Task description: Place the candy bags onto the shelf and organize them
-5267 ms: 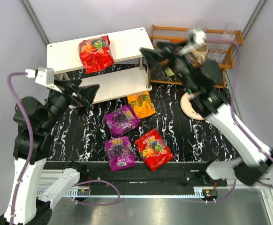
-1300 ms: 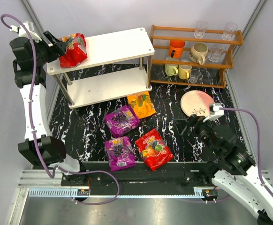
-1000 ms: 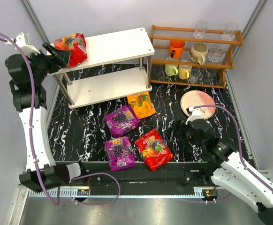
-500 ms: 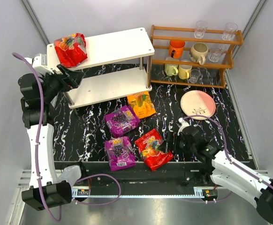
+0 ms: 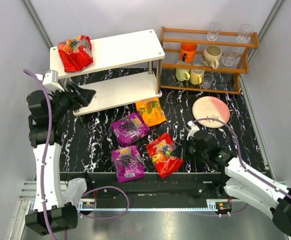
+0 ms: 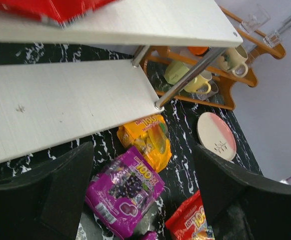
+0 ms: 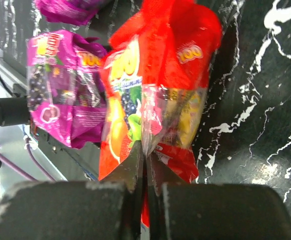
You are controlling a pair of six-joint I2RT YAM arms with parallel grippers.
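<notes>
At table front, red bag in right jaws, long axis near-far.

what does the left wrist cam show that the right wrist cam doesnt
Only the left wrist view: the white shelf with a red bag on its top board, the orange-yellow bag, the plate and the mug rack. Only the right wrist view: the right gripper shut on the front red bag, pinching its edge. Both share that front red bag, purple bags and the black marbled table.
</notes>
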